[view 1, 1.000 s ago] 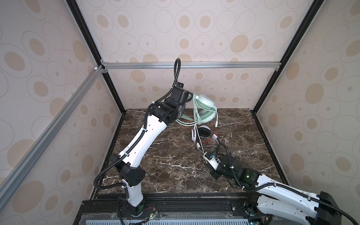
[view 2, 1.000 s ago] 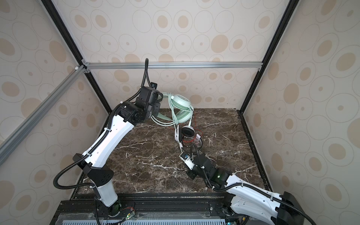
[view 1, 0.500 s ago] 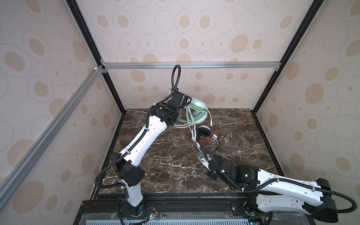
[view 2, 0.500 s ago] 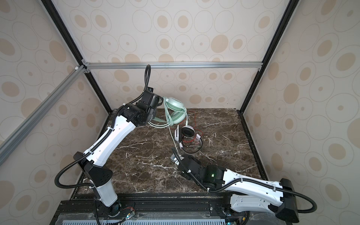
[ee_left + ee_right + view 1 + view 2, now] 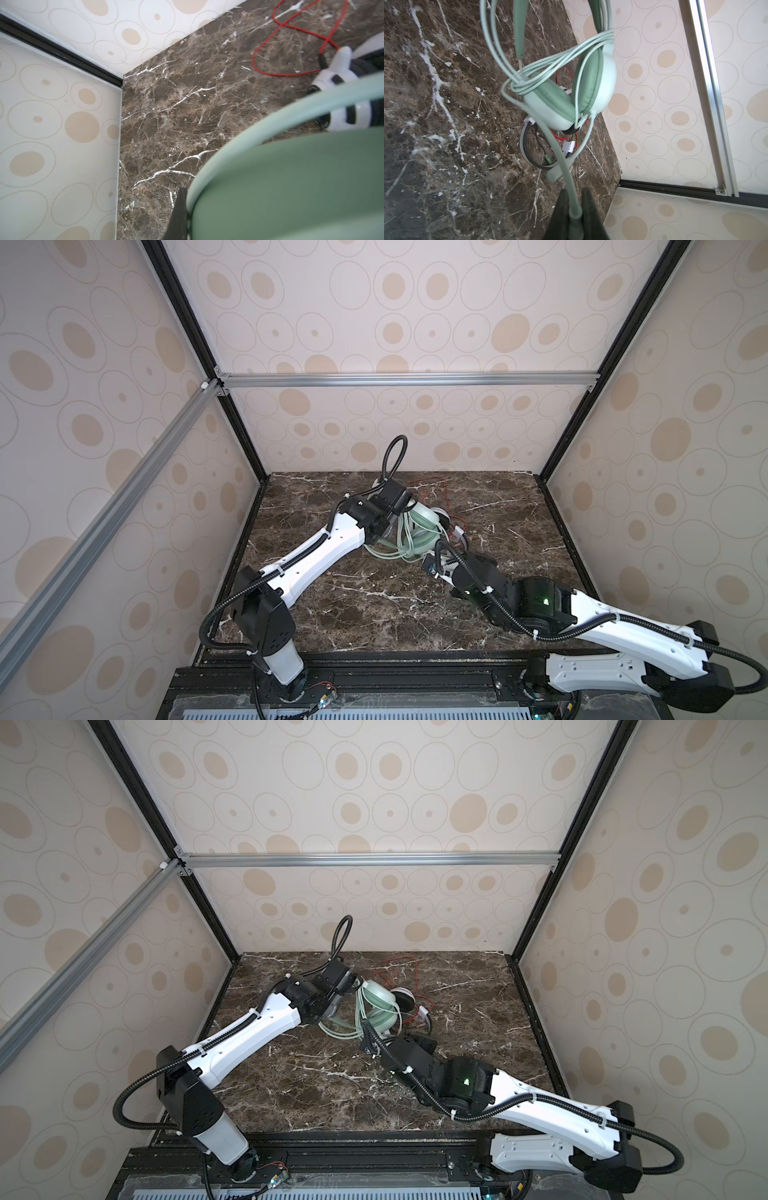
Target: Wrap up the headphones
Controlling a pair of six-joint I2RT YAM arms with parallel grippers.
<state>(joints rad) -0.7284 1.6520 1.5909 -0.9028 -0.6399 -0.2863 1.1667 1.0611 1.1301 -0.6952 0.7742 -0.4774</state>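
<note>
Mint-green headset (image 5: 419,526) hangs centre frame in both top views, just above the marble table (image 5: 332,605), with the pale green cable (image 5: 564,162) looped around its earcups. Left gripper (image 5: 180,209) is clamped on the headset's edge. Right gripper (image 5: 574,194) pinches the cable, jaws narrow. White-and-black headset (image 5: 402,996) lies just behind on the table, its red cable (image 5: 270,41) trailing loose.

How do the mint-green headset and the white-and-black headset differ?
Mint-green headset: held in the left gripper, pale green cable looped around it, tail pinched by the right gripper. White-and-black headset: lying free on the table, red cable sprawled loose. Both are wired.
</note>
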